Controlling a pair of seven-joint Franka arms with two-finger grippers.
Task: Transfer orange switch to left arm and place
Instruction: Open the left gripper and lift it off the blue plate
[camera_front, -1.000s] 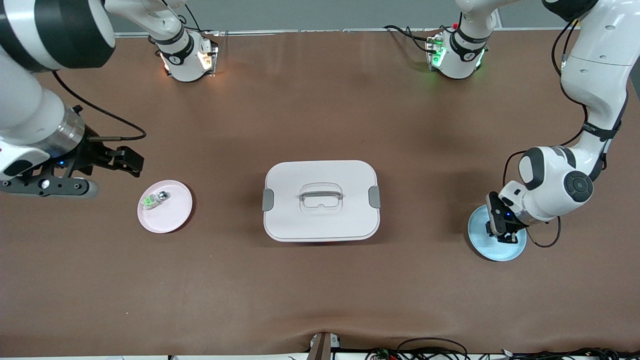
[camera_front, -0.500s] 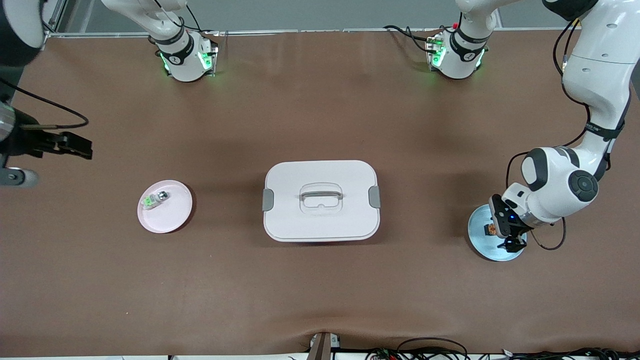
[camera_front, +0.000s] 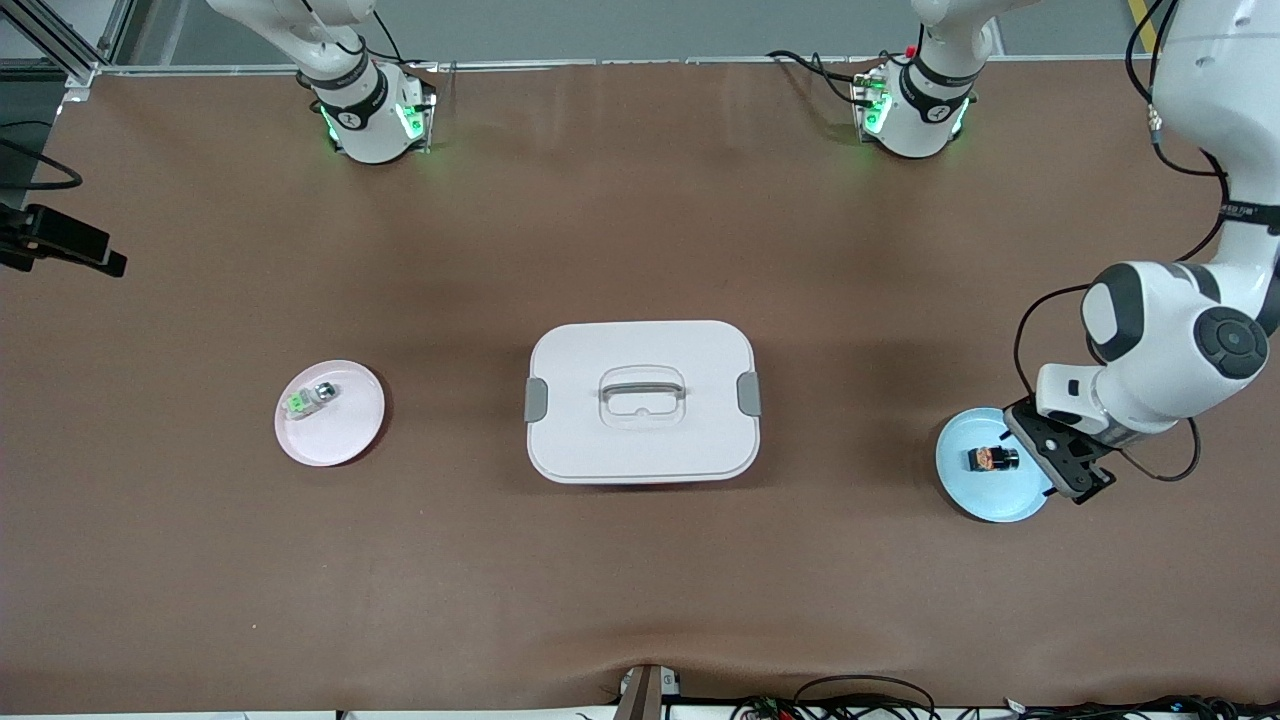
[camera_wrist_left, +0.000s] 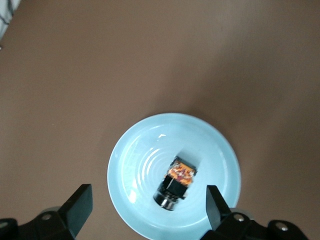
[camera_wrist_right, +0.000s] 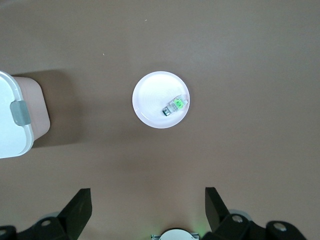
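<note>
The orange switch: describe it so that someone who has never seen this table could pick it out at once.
Start at the big white box mid-table and go toward the left arm's end to the pale blue plate. The orange switch lies alone on it, a tiny black block with an orange centre. The other tiny switch, clear and green, sits on the pink plate toward the right arm's end.

Brown desk (camera_front: 640, 220) fills the frame, its covering rippled slightly along the bottom edge. Dead centre sits the white box (camera_front: 642, 401), lid on, grey latches at either end. Left of centre, a pink plate (camera_front: 345, 430) rests flat on the desk, well apart from the box. Over at the right side, a light blue plate (camera_front: 975, 495) lies on the brown surface too. Along the top edge stand the two arm bases (camera_front: 372, 118), each showing green lights.
</note>
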